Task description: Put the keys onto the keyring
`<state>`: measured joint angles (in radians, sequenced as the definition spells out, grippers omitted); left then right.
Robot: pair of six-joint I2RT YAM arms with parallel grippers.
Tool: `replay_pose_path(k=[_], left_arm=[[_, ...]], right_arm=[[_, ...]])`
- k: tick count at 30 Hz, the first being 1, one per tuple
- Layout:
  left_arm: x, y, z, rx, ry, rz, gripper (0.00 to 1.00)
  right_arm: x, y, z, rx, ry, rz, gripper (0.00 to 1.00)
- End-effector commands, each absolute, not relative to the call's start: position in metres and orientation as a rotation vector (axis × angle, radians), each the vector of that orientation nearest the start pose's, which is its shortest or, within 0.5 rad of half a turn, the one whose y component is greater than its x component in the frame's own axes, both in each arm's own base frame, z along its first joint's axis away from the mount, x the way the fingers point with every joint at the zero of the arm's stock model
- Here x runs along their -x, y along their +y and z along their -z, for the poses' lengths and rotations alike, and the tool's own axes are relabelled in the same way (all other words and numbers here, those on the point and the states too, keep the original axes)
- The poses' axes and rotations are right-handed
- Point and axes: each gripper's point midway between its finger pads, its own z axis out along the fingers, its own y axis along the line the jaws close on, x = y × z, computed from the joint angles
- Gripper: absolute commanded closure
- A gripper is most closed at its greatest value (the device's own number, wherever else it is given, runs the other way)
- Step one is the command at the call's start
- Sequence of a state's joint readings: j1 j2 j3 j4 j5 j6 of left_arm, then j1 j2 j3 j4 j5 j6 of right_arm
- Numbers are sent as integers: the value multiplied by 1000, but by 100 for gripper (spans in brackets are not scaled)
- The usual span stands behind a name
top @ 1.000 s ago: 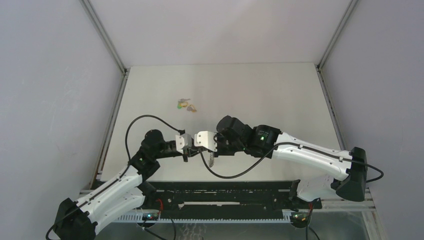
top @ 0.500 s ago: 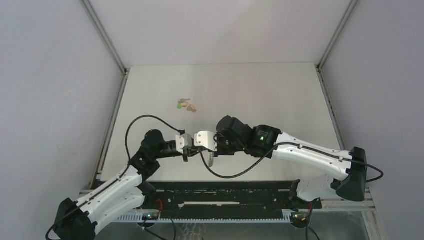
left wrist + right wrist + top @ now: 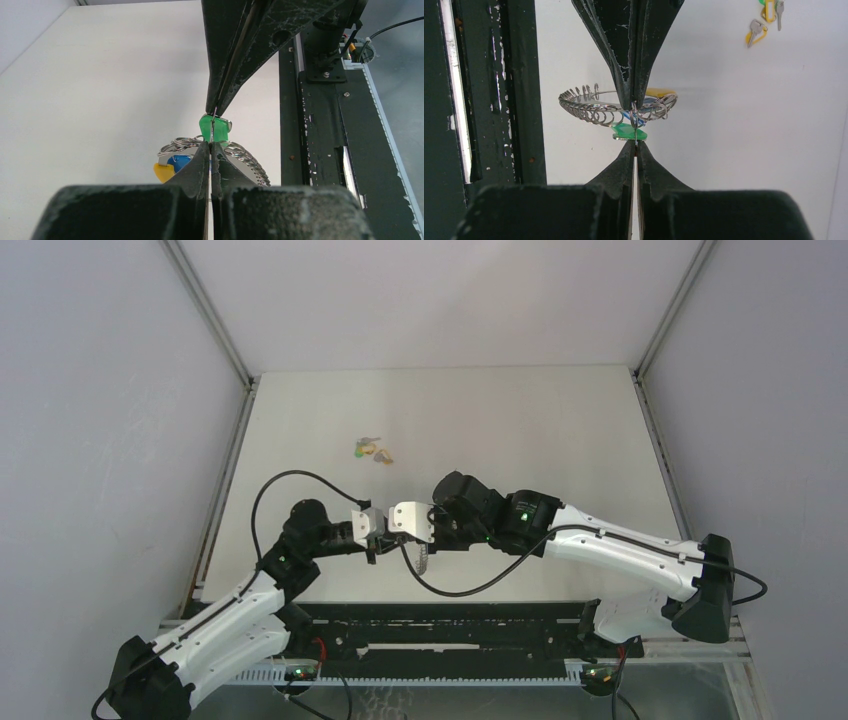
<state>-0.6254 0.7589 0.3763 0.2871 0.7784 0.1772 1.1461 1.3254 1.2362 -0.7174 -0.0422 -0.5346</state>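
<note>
White arms (image 3: 620,550), black joints (image 3: 300,520), looping black cables (image 3: 290,478), seemingly green lights (image 3: 522,508)

- No writing, label, brand, number or sign can be read in any of the views.
- The keys (image 3: 372,450) lying loose at about ten o'clock from the middle of the table (image 3: 560,420) are too small in the top view for any stamp or lettering to be made out (the right wrist view shows them in its one o'clock corner, no more readable there).
- The green key (image 3: 214,128), at the centre of the left wrist view, shows a plain plastic head with no mark that can be read.
</note>
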Motion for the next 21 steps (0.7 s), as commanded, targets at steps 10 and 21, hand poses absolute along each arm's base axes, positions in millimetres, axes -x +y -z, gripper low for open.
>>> replay_pose_path(k=[10, 21], left_arm=[[-159, -263, -252, -1184, 1097, 933, 100], [-156, -264, -254, -1191, 1085, 939, 100]], right_arm=[[-157, 329, -221, 1764, 1549, -382, 100], [-154, 334, -221, 1784, 1543, -409, 100]])
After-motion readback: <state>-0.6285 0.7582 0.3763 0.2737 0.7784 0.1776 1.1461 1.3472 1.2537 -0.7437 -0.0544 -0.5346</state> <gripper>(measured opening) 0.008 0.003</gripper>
